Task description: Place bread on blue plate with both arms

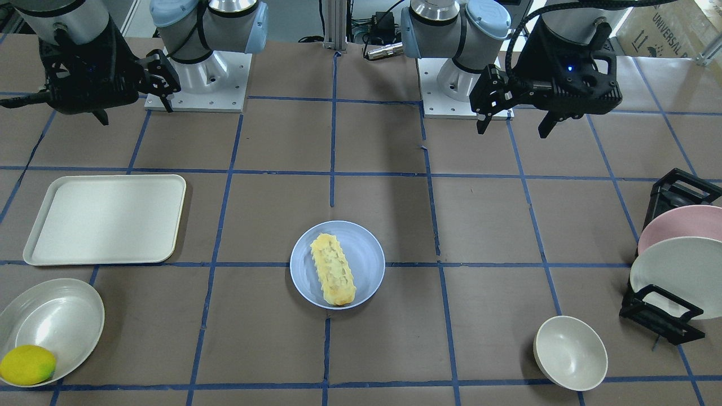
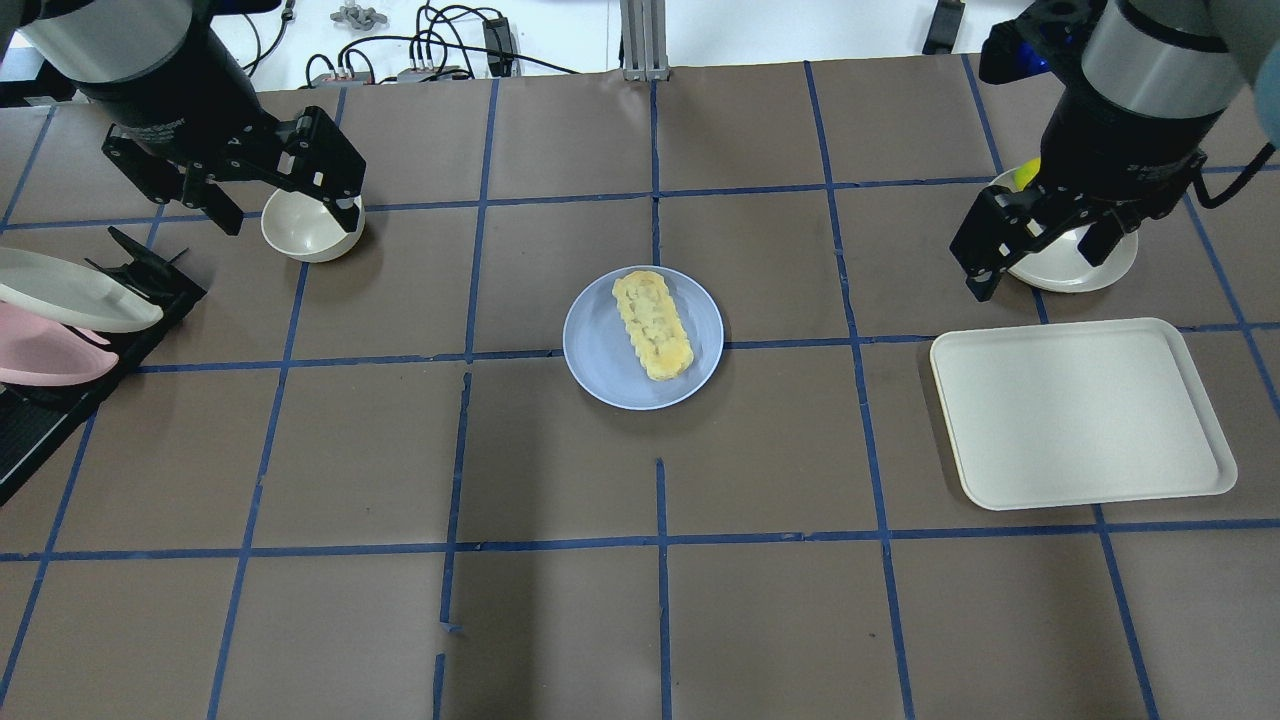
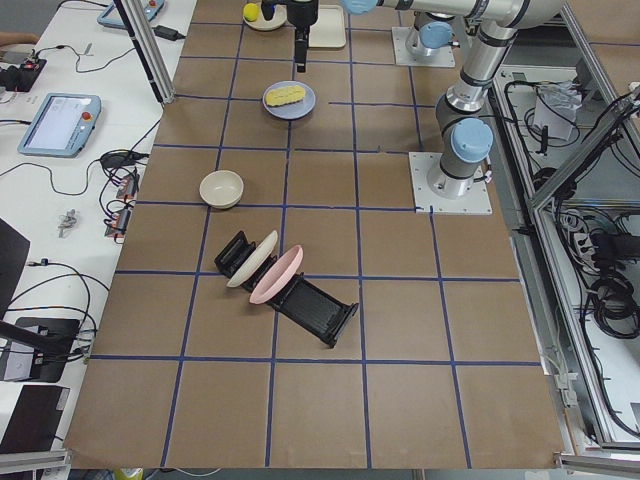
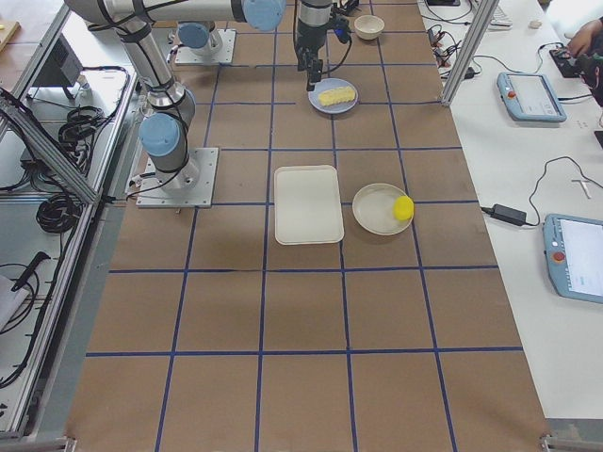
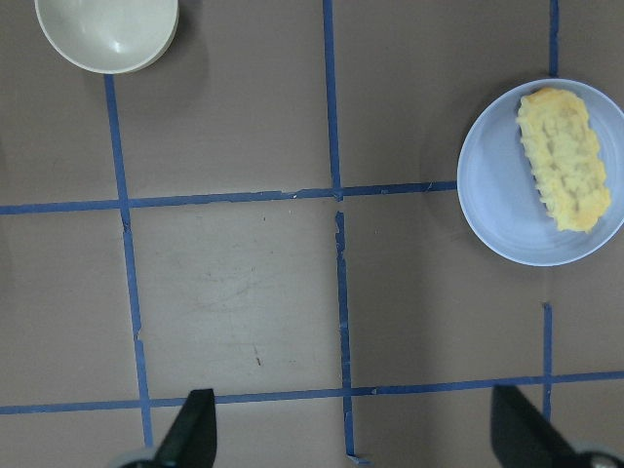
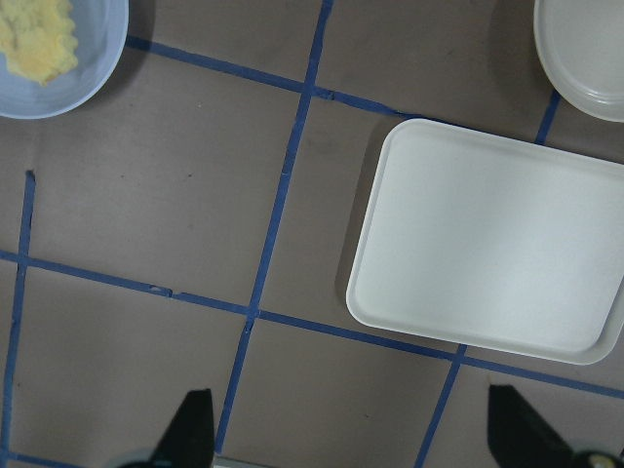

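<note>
The bread (image 1: 333,269) lies lengthwise on the blue plate (image 1: 364,248) at the table's middle. Both also show in the overhead view: bread (image 2: 652,322), blue plate (image 2: 600,355). My left gripper (image 2: 290,208) is open and empty, raised well away from the plate and the small bowl. Its wrist view shows the bread (image 5: 564,158) on the blue plate (image 5: 492,210) at the upper right. My right gripper (image 2: 1038,272) is open and empty, raised on the other side. Its wrist view shows the blue plate's edge (image 6: 93,68) at the top left.
An off-white tray (image 2: 1080,415) lies on the robot's right. Beyond it an off-white plate (image 1: 56,318) holds a yellow lemon (image 1: 27,365). A small off-white bowl (image 1: 569,352) and a black rack (image 1: 660,318) with a pink plate (image 1: 679,223) and an off-white plate (image 1: 677,273) are on the robot's left.
</note>
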`<state>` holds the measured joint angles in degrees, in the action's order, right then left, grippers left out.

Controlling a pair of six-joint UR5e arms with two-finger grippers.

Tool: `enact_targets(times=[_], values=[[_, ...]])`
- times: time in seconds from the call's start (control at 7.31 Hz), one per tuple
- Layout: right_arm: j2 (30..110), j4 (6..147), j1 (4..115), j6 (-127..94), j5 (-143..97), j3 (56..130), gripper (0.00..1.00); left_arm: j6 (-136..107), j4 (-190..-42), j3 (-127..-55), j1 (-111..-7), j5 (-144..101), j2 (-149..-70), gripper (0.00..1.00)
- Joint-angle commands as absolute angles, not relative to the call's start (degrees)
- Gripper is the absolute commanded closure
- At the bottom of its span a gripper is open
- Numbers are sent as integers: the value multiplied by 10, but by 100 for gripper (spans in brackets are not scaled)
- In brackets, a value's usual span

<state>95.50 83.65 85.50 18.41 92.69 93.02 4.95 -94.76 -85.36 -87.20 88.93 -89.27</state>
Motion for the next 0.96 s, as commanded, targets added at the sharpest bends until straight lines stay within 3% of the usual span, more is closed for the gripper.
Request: enact_targets(times=[0.0,0.82], values=[[964,861,856,144,911,940,1,51,-895,-860,-878,895,-905,0],[959,881,856,92,879,948,0,52,-918,-865,-871,937,-908,0]])
